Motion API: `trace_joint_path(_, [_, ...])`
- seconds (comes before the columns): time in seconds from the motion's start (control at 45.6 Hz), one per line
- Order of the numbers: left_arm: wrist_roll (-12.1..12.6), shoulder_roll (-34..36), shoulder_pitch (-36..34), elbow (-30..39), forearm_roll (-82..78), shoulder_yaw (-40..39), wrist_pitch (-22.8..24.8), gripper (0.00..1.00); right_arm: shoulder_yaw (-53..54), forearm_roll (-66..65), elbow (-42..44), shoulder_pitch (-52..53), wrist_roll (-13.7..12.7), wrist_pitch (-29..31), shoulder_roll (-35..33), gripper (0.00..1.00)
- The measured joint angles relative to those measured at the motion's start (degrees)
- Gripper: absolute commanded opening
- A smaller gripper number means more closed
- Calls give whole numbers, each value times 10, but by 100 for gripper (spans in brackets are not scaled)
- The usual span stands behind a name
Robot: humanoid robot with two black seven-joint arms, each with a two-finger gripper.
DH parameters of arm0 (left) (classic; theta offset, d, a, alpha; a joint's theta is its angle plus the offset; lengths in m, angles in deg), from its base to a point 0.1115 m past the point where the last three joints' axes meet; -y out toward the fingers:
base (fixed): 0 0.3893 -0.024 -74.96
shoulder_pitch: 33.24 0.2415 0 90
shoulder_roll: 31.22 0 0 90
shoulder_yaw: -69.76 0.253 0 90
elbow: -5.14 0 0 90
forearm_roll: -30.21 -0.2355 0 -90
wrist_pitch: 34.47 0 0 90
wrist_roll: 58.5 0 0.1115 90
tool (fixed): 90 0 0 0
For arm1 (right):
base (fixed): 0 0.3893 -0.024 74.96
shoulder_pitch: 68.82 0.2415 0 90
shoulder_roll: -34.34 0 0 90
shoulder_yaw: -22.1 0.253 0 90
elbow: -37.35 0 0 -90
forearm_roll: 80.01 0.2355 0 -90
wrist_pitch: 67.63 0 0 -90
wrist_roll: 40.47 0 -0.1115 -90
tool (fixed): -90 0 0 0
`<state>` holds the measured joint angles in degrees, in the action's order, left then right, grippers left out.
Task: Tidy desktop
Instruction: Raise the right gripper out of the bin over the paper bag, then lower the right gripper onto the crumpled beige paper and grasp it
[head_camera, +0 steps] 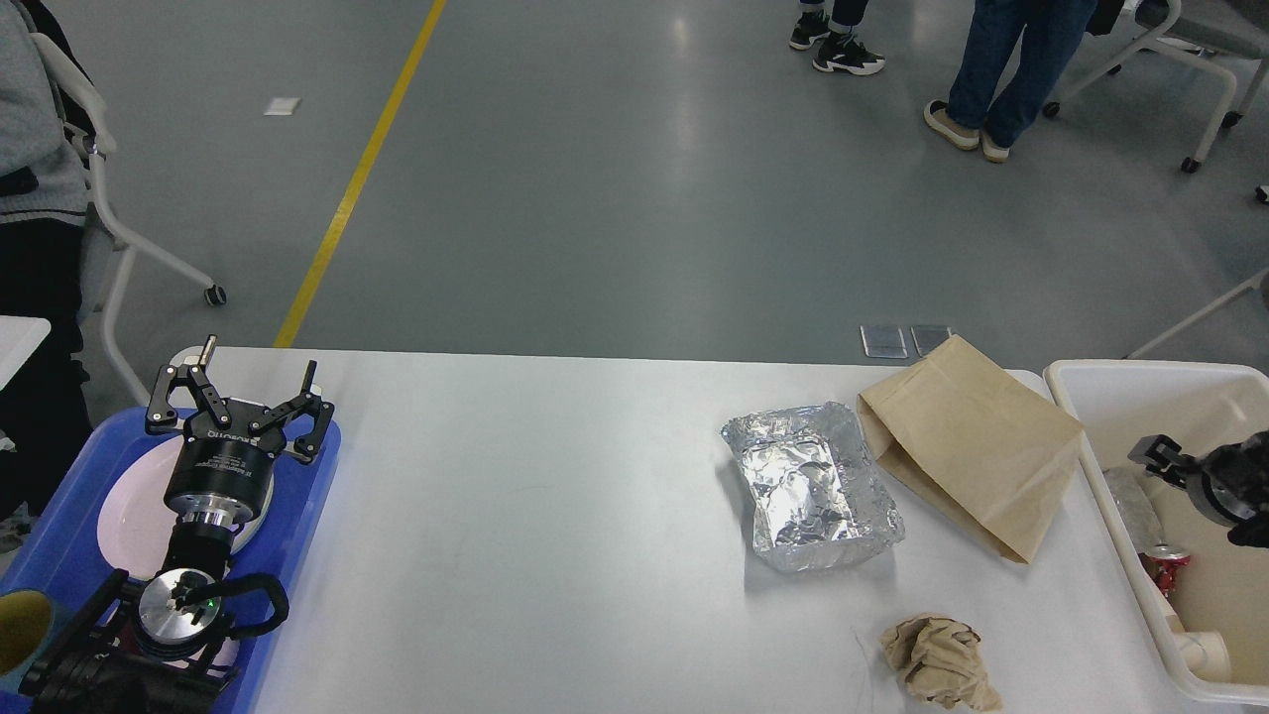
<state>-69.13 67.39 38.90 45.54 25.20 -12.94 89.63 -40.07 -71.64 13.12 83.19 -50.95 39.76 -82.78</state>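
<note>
Desktop (555,526) — wide bare middle, clutter at right end.
Foil tray (811,486), paper bag (967,451), crumpled wad (937,659) near bin (1100,382); left gripper (243,382) fingers apart over blue tray (307,486); right gripper (1155,458) — fingers unclear.

The left gripper (238,392) is held upright with fingers (173,387) spread wide, while the right gripper (1160,458) is seen only partly at the edge.
</note>
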Motion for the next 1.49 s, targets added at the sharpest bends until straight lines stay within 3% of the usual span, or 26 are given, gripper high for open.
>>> trace_joint_path(0.197, [0,0,0,0,0,0,0,96,-83,-11,-247,247,-49,9,14,100])
trace_joint_path(0.307, [0,0,0,0,0,0,0,96,-118,-11,-361,372,-60,29,38,100])
trace_joint_path(0.592, [1,0,1,0,0,0,0,96,-146,-11,-533,617,-62,256,87,100])
trace_joint_path(0.789, [0,0,1,0,0,0,0,96,-144,-11,-651,722,-62,295,79,100])
trace_joint_path(0.965, [0,0,1,0,0,0,0,96,-134,-10,-699,764,-61,291,54,100])
trace_joint_path(1.491, [0,0,1,0,0,0,0,96,-115,-3,-700,721,-56,281,55,100])
